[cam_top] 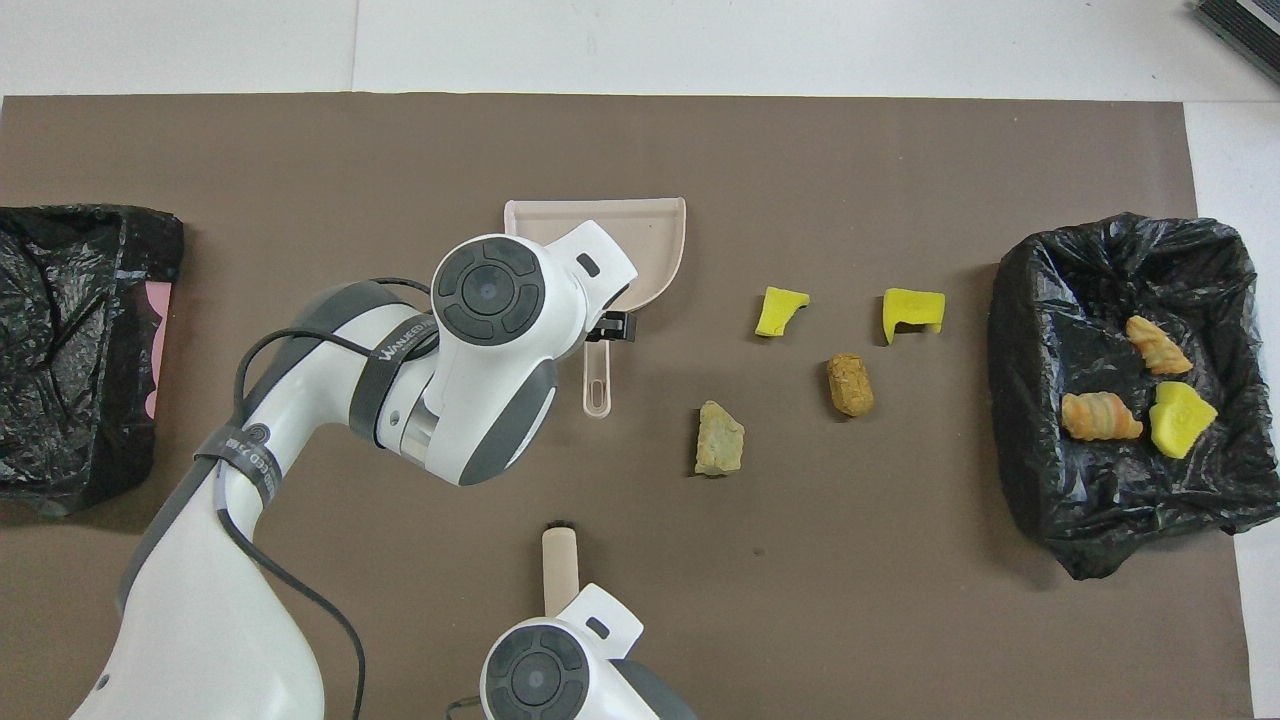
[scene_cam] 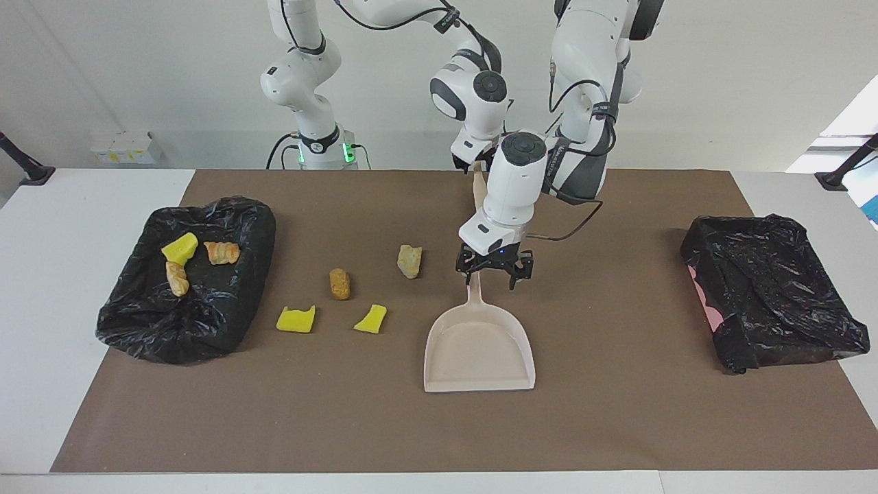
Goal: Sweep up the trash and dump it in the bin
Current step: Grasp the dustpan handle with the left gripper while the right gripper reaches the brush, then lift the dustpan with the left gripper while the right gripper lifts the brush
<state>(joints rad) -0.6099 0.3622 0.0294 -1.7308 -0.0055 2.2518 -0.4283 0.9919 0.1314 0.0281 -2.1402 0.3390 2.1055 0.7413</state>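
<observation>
Four bits of trash lie on the brown mat: two yellow sponge chunks (scene_cam: 295, 320) (scene_cam: 370, 319), a brown bread-like piece (scene_cam: 339, 283) and a beige stone-like lump (scene_cam: 409, 261). Three more bits (scene_cam: 180, 248) lie in the black-lined bin (scene_cam: 206, 329) at the right arm's end. The beige dustpan (scene_cam: 480, 350) lies flat mid-table, its handle (cam_top: 597, 385) toward the robots. My left gripper (scene_cam: 494, 269) is open just over that handle. My right gripper (scene_cam: 472, 165) is closing on the beige brush (cam_top: 559, 565) over the mat near the robots.
A second black-lined bin (scene_cam: 775, 295) stands at the left arm's end of the table. The brown mat (scene_cam: 617, 425) covers most of the white table. The left arm's cable (scene_cam: 576, 226) hangs above the mat near the dustpan handle.
</observation>
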